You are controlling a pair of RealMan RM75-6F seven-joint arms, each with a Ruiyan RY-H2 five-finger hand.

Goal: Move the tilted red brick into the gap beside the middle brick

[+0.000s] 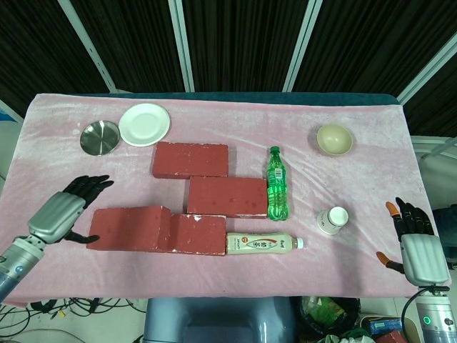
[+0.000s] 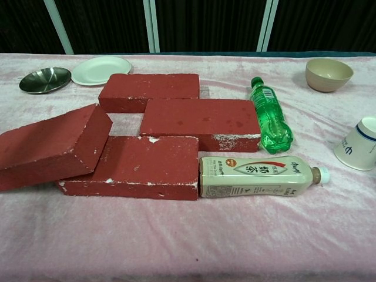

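Observation:
The tilted red brick (image 1: pixel 130 227) (image 2: pixel 53 144) leans with one end on the front brick (image 1: pixel 196 234) (image 2: pixel 138 166) at the left. The middle brick (image 1: pixel 227 196) (image 2: pixel 200 122) lies flat, with a bare gap (image 2: pixel 122 124) on its left side, in front of the back brick (image 1: pixel 190 158) (image 2: pixel 149 90). My left hand (image 1: pixel 64 213) hovers open to the left of the tilted brick, touching nothing. My right hand (image 1: pixel 415 243) hovers open over the table's front right corner. Neither hand shows in the chest view.
A steel dish (image 1: pixel 99 137) (image 2: pixel 44 79) and a white plate (image 1: pixel 144 123) (image 2: pixel 101 69) sit at the back left. A green bottle (image 1: pixel 277 191) (image 2: pixel 268 113), a tea bottle (image 1: pixel 261 244) (image 2: pixel 258 175), a paper cup (image 1: pixel 333 220) (image 2: pixel 358 143) and a beige bowl (image 1: pixel 334 139) (image 2: pixel 328 73) lie on the right.

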